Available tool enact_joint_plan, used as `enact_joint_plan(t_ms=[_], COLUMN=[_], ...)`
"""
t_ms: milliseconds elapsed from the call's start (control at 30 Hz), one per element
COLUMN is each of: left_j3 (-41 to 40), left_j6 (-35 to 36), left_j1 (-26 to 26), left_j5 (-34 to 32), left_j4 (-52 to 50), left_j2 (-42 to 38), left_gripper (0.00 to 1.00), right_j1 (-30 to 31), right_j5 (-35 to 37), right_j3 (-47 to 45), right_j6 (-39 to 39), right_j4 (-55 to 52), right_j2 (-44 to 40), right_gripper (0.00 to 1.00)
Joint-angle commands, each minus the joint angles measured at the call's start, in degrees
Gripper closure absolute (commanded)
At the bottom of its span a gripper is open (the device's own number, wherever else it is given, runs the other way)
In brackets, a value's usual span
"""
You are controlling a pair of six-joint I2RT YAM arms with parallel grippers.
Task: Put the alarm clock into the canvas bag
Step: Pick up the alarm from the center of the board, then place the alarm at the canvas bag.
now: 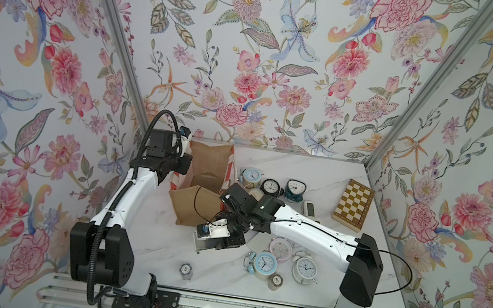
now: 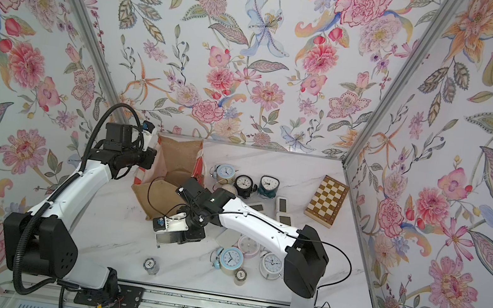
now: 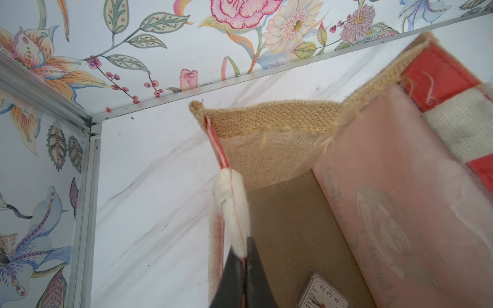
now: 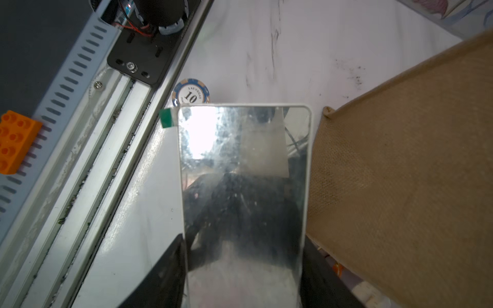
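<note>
Honestly can't read the mirror-faced alarm clock [image 4: 244,173] clamped in the right hand [image 4: 244,248], just beside the canvas bag [image 4: 400,186]. Got the left hand [image 3: 244,253] pinched tight on that bag, with a square clock [image 3: 321,293] inside half cut off.

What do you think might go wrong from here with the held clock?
The right fingers grip the mirror-faced clock by one end; the slick slab could slip. It hangs close beside the canvas bag and may catch its rim. The left fingers pinch only the rim's edge; losing it could close the mouth.
</note>
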Motion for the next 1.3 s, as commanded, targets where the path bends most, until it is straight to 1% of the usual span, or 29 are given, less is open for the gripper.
enact_joint_plan(t_ms=[0,133,200,400,467,500,533,667,800,1000,1167,1267], left_j3=[-2.58,-3.61,-3.38,-5.78,-6.60,-6.79,-6.81,-6.78,-7.35,-8.12,-8.14,-8.31], left_j6=[1.61,0.94,0.89,-0.12,-1.04,-1.42,-2.04,-3.67,-4.15,-3.81,-4.23,-5.65], left_j1=[-0.61,-0.53,-0.56,-0.43,-0.39,-0.33,-0.30,-0.13,-0.04,-0.05,0.45,1.78], left_j5=[5.53,6.31,6.80,6.69,7.25,7.10,6.56,4.86,6.49,7.13,7.37,10.12], left_j4=[-1.48,0.29,-0.18,2.56,3.83,4.21,4.39,5.00,6.55,6.46,6.64,7.47], left_j2=[-2.43,-3.46,-3.20,-5.01,-5.40,-5.31,-5.20,-5.28,-6.24,-6.79,-7.58,-7.99], left_gripper=[1.00,1.00,1.00,1.00,0.99,0.95,0.94,0.93,0.94,0.95,0.96,0.96], right_j1=[-1.03,-2.45,-3.46,-6.67,-8.01,-8.74,-9.82,-12.88,-14.33,-15.35,-16.08,-16.28], right_j5=[-7.99,-12.12,-13.95,-16.89,-17.13,-17.16,-17.13,-16.95,-16.73,-16.34,-17.51,-18.97], right_j3=[2.48,5.84,7.55,11.58,12.07,12.26,12.35,13.31,16.60,21.16,21.24,19.89], right_j6=[5.17,11.70,16.28,28.63,32.44,34.39,36.39,42.47,43.76,43.35,41.18,40.44], right_j4=[-1.34,2.31,5.58,15.65,19.95,22.09,24.83,32.88,36.21,36.43,35.73,34.82], right_j2=[-3.64,-5.11,-5.33,-4.68,-4.37,-4.20,-3.85,-1.96,2.13,8.78,12.10,13.14], right_gripper=[0.55,0.58,0.60,0.62,0.61,0.62,0.63,0.67,0.68,0.70,0.72,0.72])
